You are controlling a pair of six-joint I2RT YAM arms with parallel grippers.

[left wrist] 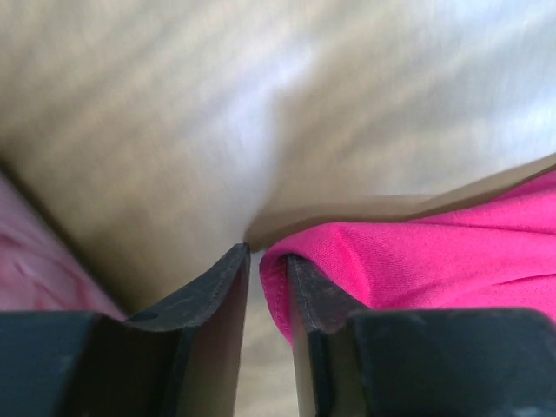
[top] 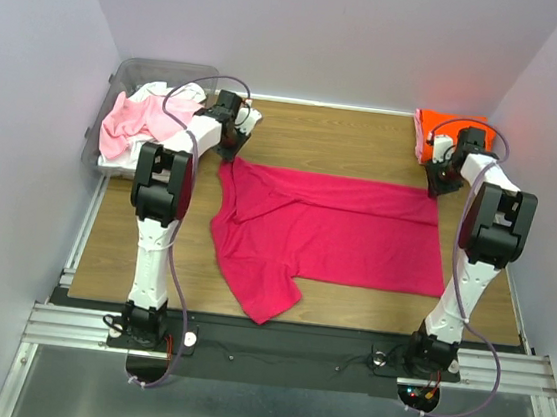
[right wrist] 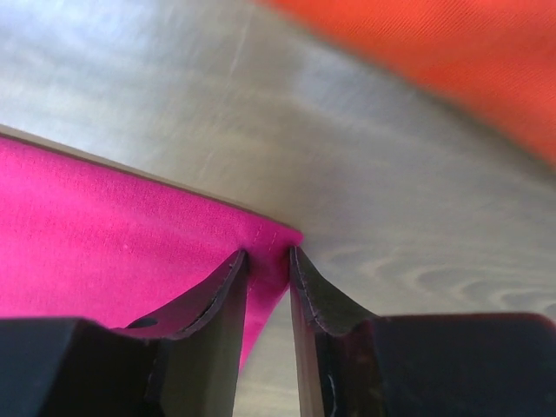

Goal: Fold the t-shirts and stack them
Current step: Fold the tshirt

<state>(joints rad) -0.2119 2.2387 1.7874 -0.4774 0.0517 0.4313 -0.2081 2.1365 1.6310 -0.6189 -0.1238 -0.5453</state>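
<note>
Right jaws opening at magenta shirt (top: 337, 225) corner | left jaws' hold on the other far corner could not be told | level, matched lift looked wisest

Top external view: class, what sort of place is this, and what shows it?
Probably a robotics test cell: left arm and right arm bolted at a wooden table, plain walls close around, a magenta t-shirt spread out.

Logged on wood-grain table (top: 347, 136): magenta t-shirt (top: 346, 231) spread flat across centre, folded orange t-shirt (top: 431, 123) at 1 o'clock corner, clear bin (top: 163, 70) at 10 o'clock corner.
</note>
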